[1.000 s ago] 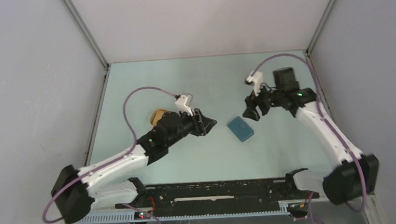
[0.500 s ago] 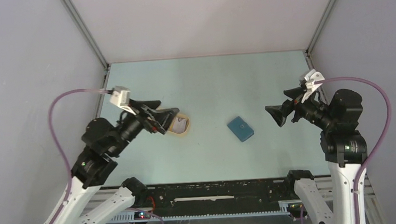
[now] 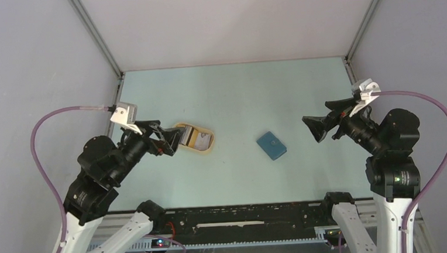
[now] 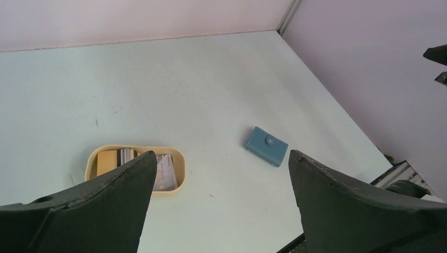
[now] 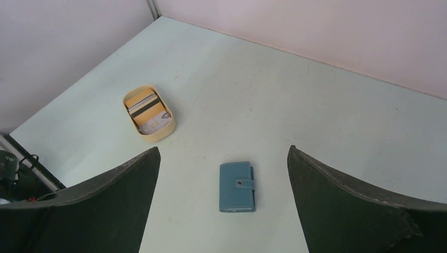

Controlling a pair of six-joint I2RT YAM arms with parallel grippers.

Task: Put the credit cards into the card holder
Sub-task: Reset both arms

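Note:
The card holder (image 3: 271,145) is a teal wallet lying folded and snapped on the table, right of centre. It also shows in the left wrist view (image 4: 266,146) and the right wrist view (image 5: 237,187). The credit cards (image 3: 201,141) are stacked in a tan oval tray (image 3: 206,151); pale and dark cards (image 5: 148,110) lie side by side, and a pale card (image 4: 167,174) shows beside my left finger. My left gripper (image 3: 172,142) hovers open at the tray's left end. My right gripper (image 3: 315,114) hangs open, well right of the wallet. Both are empty.
The tan tray (image 4: 137,148) sits left of centre, its rim (image 5: 158,137) raised. Grey walls close in the table on the left, right and back. A black rail (image 3: 244,216) runs along the near edge between the arm bases.
Both arms have pulled back from the middle of the table toward their own sides and risen. Both grippers have opened wide. The wallet has not moved.

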